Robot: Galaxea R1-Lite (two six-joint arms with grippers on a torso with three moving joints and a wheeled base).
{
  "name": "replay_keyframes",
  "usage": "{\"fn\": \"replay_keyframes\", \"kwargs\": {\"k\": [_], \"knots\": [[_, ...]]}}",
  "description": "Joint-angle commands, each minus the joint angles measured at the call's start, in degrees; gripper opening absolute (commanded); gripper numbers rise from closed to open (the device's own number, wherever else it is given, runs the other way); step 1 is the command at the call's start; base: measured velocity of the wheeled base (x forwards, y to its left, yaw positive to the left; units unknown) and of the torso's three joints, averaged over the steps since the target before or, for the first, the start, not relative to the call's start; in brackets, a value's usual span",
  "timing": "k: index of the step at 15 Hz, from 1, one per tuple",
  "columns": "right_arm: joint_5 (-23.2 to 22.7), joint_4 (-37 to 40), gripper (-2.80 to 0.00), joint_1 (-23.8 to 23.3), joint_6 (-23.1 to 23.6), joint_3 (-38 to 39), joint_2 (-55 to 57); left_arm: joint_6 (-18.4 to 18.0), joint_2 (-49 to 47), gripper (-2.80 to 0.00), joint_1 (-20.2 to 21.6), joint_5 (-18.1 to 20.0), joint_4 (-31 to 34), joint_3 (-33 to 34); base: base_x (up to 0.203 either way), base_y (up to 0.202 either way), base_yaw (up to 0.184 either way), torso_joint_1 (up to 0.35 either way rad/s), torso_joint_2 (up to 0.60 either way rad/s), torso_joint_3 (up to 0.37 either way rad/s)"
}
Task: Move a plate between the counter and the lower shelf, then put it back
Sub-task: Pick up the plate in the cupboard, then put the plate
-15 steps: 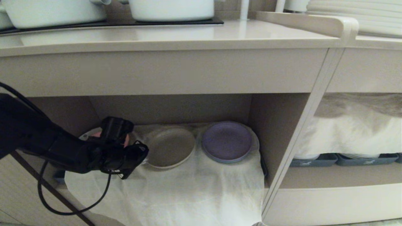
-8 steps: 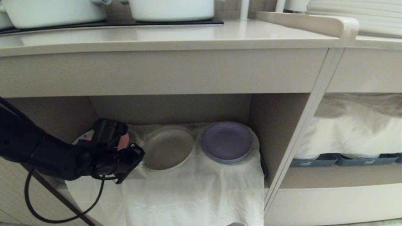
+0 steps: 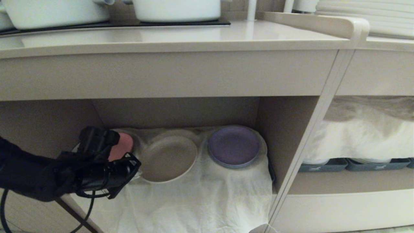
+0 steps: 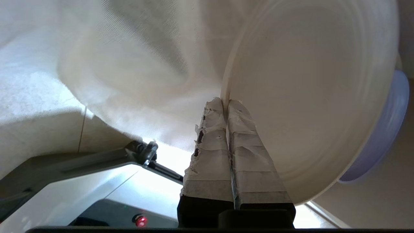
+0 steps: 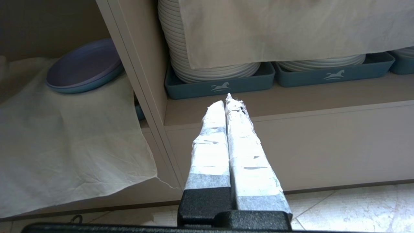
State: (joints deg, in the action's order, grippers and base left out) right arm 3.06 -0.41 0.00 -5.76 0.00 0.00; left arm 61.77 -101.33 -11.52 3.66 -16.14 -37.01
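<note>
1. Currently, the left end effector (image 3: 137, 168) is gripping the plate (image 3: 168, 158) by its left rim, its taped fingers (image 4: 223, 142) pinching closed on the edge.
2. The plate is sitting inside the lower shelf (image 3: 174, 111), over the white cloth (image 3: 200, 197), and is looking slightly tilted, so I am judging it as partly lifted rather than lying flat.
3. A purple plate (image 3: 233, 146) is lying just right of it, and a pink plate (image 3: 121, 147) is showing at the far left behind the arm.
4. The tabletop (image 3: 181, 35) above is carrying white pots (image 3: 176, 9) but no small plate.
5. The right end effector (image 5: 228, 103) is hanging idle with its fingers pressed together on nothing, facing the right-hand niche with grey trays (image 5: 220, 85).
6. Judging from this, one leg is under way: the plate is grasped at the shelf, and carrying it up to the tabletop is remaining, or it is just arriving back; I cannot tell which.
</note>
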Motion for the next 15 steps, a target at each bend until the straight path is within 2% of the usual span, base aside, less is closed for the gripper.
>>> {"fn": "replay_keyframes", "kwargs": {"k": [1,7,11,15], "knots": [[0.02,-0.02,-2.80,0.00,-0.04,0.00,0.00,0.31,2.59,-2.80,0.01,0.02,-0.12,1.52,0.000,0.000,0.000,0.000,0.00,0.000],[0.02,-0.02,-2.80,0.00,-0.04,0.00,0.00,0.19,7.66,-2.80,-0.15,0.37,0.41,8.12,0.000,0.000,0.000,0.000,0.00,0.000],[0.02,-0.02,-2.80,0.00,-0.04,0.00,0.00,0.11,11.02,-2.80,-1.31,0.93,5.13,9.78,0.000,0.000,0.000,0.000,0.00,0.000],[0.02,-0.02,-2.80,0.00,-0.04,0.00,0.00,-0.72,15.54,-2.80,-1.31,0.91,5.67,11.44,0.000,0.000,0.000,0.000,0.00,0.000]]}}
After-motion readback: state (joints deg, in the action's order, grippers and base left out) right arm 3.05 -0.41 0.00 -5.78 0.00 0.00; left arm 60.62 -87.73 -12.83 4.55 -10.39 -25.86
